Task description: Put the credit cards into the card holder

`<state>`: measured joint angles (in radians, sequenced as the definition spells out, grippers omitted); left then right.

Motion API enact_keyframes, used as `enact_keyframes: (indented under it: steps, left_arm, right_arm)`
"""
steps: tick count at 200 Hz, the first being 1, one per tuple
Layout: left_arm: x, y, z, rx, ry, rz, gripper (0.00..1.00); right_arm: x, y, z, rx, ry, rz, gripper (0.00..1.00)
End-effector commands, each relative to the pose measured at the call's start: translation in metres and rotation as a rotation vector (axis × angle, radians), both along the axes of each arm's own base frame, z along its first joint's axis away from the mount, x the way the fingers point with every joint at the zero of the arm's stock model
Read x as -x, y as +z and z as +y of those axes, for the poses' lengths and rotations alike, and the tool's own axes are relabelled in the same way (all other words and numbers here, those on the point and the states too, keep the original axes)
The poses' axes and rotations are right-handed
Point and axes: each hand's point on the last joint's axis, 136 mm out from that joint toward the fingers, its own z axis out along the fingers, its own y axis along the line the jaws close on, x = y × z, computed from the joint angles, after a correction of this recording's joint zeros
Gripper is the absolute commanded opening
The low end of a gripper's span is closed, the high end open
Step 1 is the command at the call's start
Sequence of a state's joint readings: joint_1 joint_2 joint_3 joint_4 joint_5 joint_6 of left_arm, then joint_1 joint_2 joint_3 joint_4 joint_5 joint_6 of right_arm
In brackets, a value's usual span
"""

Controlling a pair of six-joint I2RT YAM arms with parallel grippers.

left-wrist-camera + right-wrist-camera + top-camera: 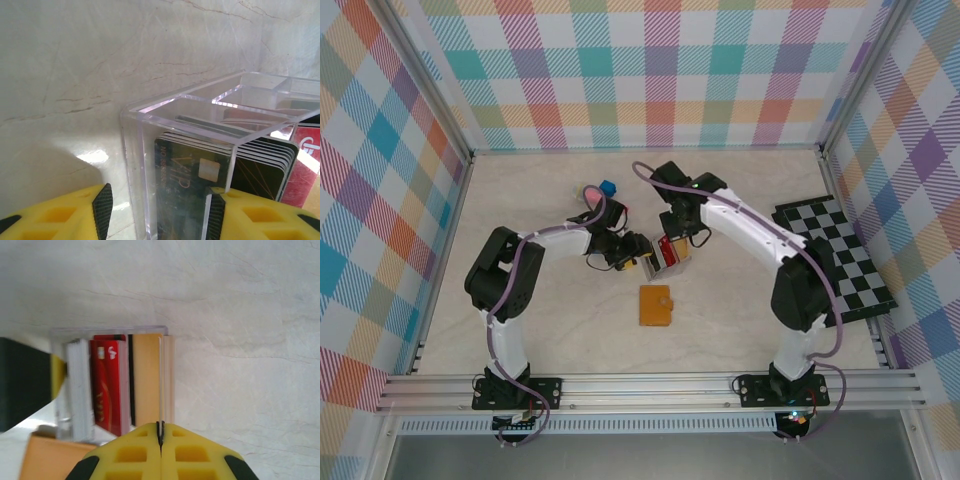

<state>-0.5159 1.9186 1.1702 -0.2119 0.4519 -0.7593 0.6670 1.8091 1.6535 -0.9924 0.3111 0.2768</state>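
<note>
Pale table point(550, 320) with plaid walls on three sides. Chequered board point(835, 255) at the right edge, out of play. Both arms reach in to mid-table and meet over a clear box point(134, 165) with divided compartments. The credit cards point(185, 185) stand on edge inside it, packed face to face: dark ones, a red one, tan at the end.

Left gripper point(159, 215): jaws part-way apart, straddling the box's end wall. One pad sits clear of the wall, with table showing between. Cannot tell if the other presses. Likely steadying, not clamping.

Right gripper point(161, 430): jaws closed flat together on nothing, above the tan cards point(161, 385) in the box's outermost slot. The cards stand below and beyond the fingertips, upright, not yet lifted out.

Card holder point(656, 305): flat on the table just beside the box, on the side toward the arm bases, apart from both grippers. In the right wrist view its orange corner sits lower left of the fingers. A little longer front to back than across. No slots show from above, so it may be folded shut.

Key relation: the cards are upright; the holder is flat and lies base-ward of the right hand. Both hands are about equally near, but the right has no card yet. Expect the right jaws to open, then close on a card.
</note>
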Motion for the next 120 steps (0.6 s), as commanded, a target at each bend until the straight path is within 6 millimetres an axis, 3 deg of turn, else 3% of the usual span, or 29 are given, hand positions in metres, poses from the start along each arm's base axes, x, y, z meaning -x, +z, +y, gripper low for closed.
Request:
enact_keyframes:
  steps: [1, 53, 89, 120]
  left_arm:
    - [0.001, 0.030, 0.003, 0.006, 0.000, -0.068, 0.58]
    - [-0.003, 0.097, 0.006, 0.090, 0.034, -0.236, 0.76]
    - [0.005, 0.155, -0.026, 0.392, -0.035, -0.306, 0.83]
    - [0.007, 0.177, -0.048, 0.554, -0.100, -0.290, 0.82]
  right_arm:
    - [0.013, 0.029, 0.011, -0.202, -0.032, -0.010, 0.04]
    - [0.029, 0.055, 0.005, -0.593, -0.152, -0.011, 0.05]
    - [0.033, 0.065, 0.000, -0.957, -0.231, 0.055, 0.05]
    - [0.032, 0.069, -0.004, -1.105, -0.244, 0.095, 0.05]
